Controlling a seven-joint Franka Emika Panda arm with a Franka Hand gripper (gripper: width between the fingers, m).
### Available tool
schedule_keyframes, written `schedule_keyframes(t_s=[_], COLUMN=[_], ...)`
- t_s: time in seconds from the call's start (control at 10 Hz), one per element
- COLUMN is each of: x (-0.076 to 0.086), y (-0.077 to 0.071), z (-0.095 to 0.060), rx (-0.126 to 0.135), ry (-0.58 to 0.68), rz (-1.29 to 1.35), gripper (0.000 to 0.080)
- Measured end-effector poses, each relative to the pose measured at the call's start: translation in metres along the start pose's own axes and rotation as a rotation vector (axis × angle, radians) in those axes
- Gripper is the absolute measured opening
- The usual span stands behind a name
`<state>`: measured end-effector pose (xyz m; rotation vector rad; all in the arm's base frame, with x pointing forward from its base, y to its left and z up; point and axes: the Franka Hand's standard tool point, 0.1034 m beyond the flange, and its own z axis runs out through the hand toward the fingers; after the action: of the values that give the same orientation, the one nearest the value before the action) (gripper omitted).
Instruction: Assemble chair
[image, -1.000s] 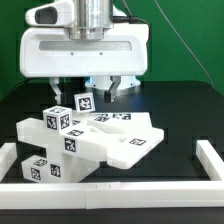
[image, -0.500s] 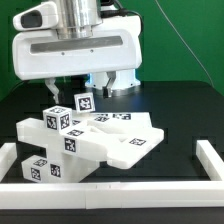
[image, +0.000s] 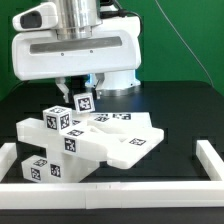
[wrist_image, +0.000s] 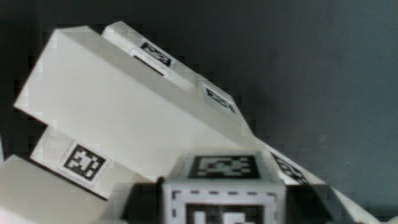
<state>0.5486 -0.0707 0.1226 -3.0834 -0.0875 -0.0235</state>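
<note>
The chair parts (image: 85, 140) are white blocky slabs and bars with black-and-white tags, lying heaped at the exterior view's left centre. One upright tagged block (image: 84, 101) sticks up at the back of the heap. My gripper (image: 77, 93) hangs straight above it, with the fingers down on either side of the block. In the wrist view the same tagged block (wrist_image: 228, 190) fills the gap between my dark fingers (wrist_image: 150, 200), which sit against its sides. My gripper (wrist_image: 228, 205) looks shut on it. A large white slab (wrist_image: 125, 90) with small tags lies beyond.
Plain white border rails (image: 212, 165) frame the black table at the front, left and right. A small tagged bar (image: 42, 169) lies by the front left rail. A green backdrop stands behind the arm.
My hand has turned a little, almost in place, mostly in the first half second. The tagged block and the other parts have not moved.
</note>
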Motion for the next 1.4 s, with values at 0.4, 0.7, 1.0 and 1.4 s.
schedule_keyframes(t_s=[0.4, 0.7, 1.0, 1.4], x=[0.0, 0.008, 0.009, 0.01], y=[0.0, -0.004, -0.006, -0.007], z=[0.0, 0.0, 0.0, 0.0], rx=[0.0, -0.007, 0.002, 0.009], ry=[0.0, 0.003, 0.009, 0.01], rz=[0.055, 0.395, 0.721, 1.036], gripper=[0.0281, 0.0281, 0.0281, 0.0281])
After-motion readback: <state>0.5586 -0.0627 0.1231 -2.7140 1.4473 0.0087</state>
